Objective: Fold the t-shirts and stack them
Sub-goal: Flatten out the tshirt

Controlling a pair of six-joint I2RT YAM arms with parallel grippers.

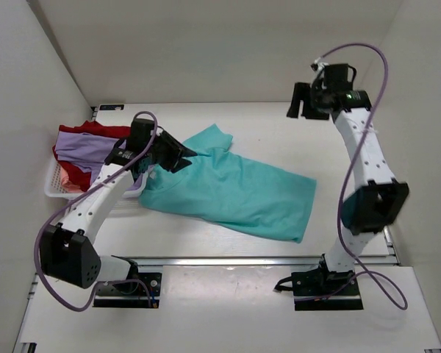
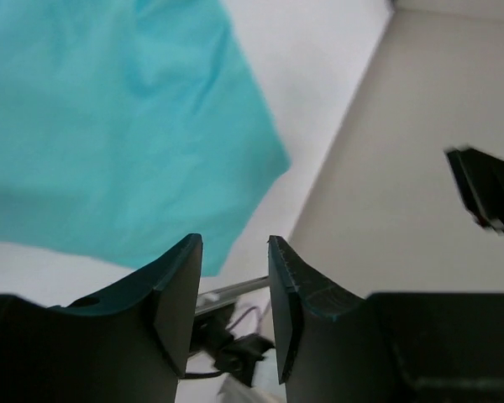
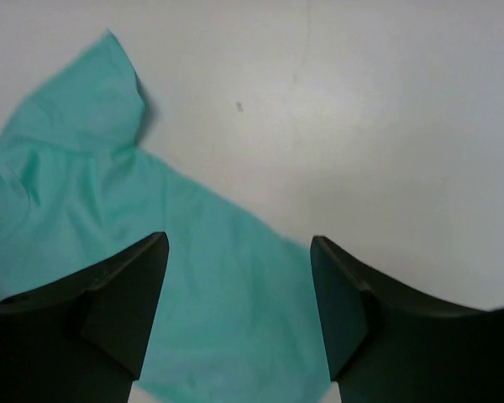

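**Barely begun: one shirt laid out, none folded**

Only the teal shirt (image 1: 235, 191) is on the table (image 1: 279, 129). It lies across the middle of the top view, running from upper left to lower right, mostly flat but rumpled at its upper-left end, with one sleeve sticking up towards the top of the frame. No fold shows in it. The purple shirt (image 1: 88, 145), red shirt (image 1: 77, 175) and a salmon-orange one sit bunched in the basket (image 1: 53, 187) at the left edge, purple on top of red. No stack exists yet.

The left gripper (image 1: 178, 156) is over the teal shirt's upper-left end. In its wrist view the jaws stand apart with a narrow gap and no cloth between them. Whether a finger touches the cloth cannot be told. The right gripper (image 1: 301, 101) hangs in the upper right of the top view, well apart from the shirt, its jaws spread wide and empty.

By my reading, nearly everything is left to do: smooth and fold the teal shirt, then take out, fold and stack the others.
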